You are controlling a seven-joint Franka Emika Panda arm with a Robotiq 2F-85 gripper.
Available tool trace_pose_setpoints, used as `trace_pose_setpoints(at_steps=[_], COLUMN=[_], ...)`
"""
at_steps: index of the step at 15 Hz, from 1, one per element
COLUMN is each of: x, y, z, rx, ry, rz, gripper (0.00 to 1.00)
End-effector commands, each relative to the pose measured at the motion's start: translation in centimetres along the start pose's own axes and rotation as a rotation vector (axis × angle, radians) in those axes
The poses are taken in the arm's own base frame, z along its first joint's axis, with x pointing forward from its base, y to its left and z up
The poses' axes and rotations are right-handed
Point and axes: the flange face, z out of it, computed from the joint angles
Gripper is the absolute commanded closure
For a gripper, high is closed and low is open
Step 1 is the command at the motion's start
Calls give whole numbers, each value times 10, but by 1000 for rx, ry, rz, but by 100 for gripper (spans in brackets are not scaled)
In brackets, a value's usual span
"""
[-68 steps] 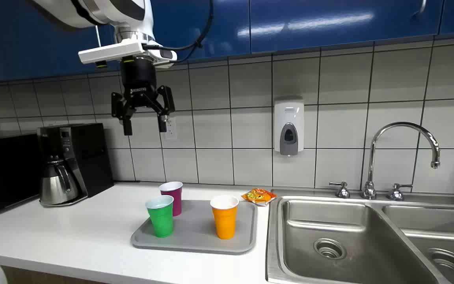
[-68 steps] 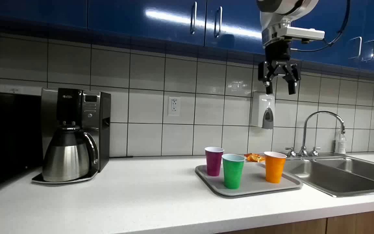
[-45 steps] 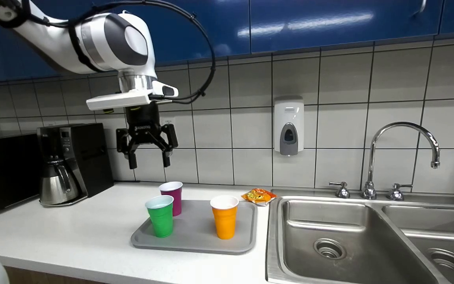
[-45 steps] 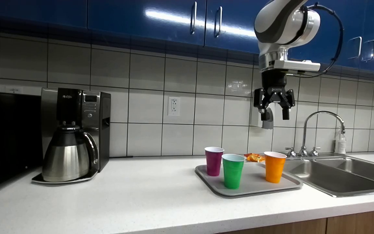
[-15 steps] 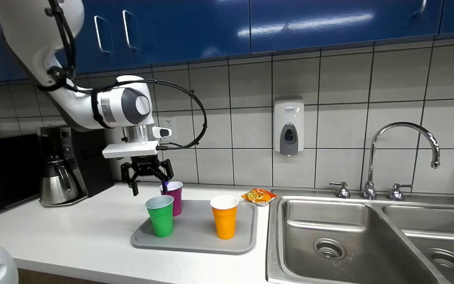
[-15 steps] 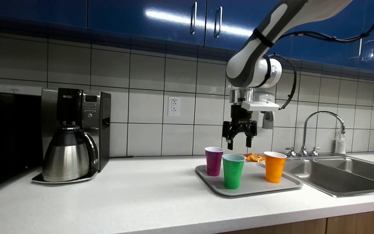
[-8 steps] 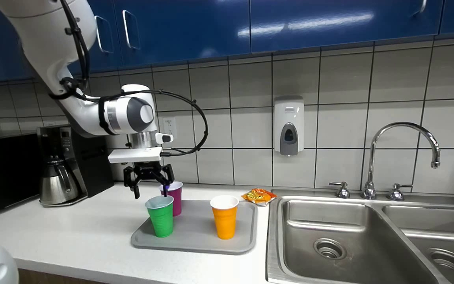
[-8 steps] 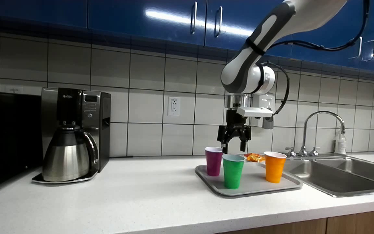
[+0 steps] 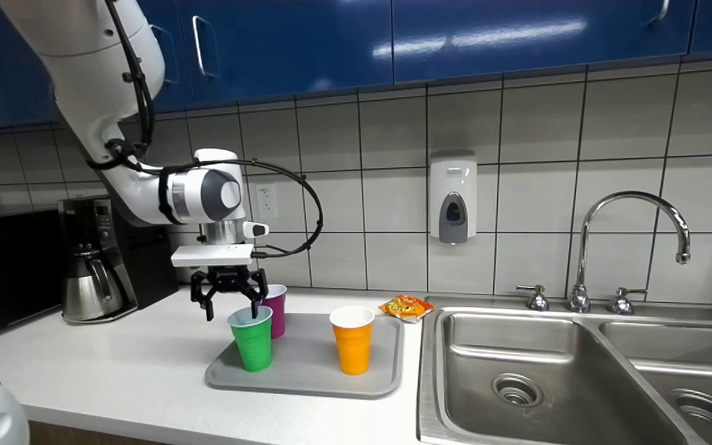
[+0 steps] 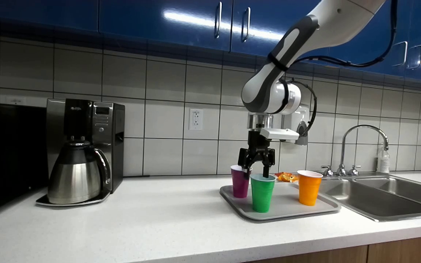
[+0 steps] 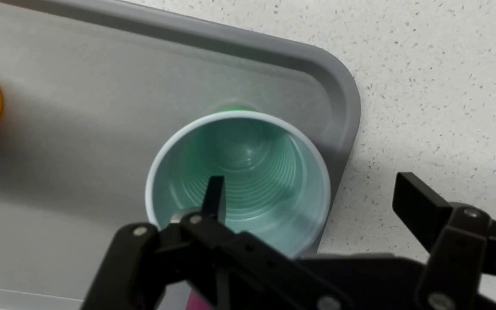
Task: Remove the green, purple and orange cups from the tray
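Green cup [image 11: 248,142] stands upright just under the jaws, which are spread apart: one jaw is over its open mouth, the other outside the rim, with speckled counter [image 11: 424,94] beneath it in the wrist view. Whether that first one dips below the rim, I can't make out from where I'm standing. Just past the jaws, partly hidden by one of them in an exterior view, the purple cup [image 10: 239,188] stands upright close beside the green one. The orange cup [image 9: 352,349] is farther from the jaws, upright too and well apart from the other pair. All three rest on a grey tray [image 9: 306,352] lying flat on the counter.

Up above the jaws run glossy blue cabinets [image 9: 294,43], catching a streak of light. Behind the jaws rises a pale tiled wall [image 9: 535,198] with dark grout, carrying an outlet [image 10: 196,119] and a white soap dispenser [image 9: 453,179]. Beyond the orange cup's end of the tray, away from the jaws, a double steel sink [image 9: 473,371] with an arched faucet [image 9: 631,194] is set into the counter; a snack packet [image 9: 404,306] lies near its corner. Off on the jaws' opposite side sit a coffee maker [image 10: 102,146] with its steel pot [image 10: 75,182] and a black boxy appliance [image 10: 9,157].
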Motion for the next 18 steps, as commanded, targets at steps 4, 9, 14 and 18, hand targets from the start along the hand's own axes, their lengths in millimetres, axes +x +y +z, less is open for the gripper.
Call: trace_pose_setpoints(at_steps=[4,9,14,18], x=[11,14,15,14], y=[1,2,1,1], z=[18,20,14,10], rx=[20,14,5,2], ry=[-16,-12,-4,1], rz=[-18,-19,-23,-22], gripper=[0,34,73,100])
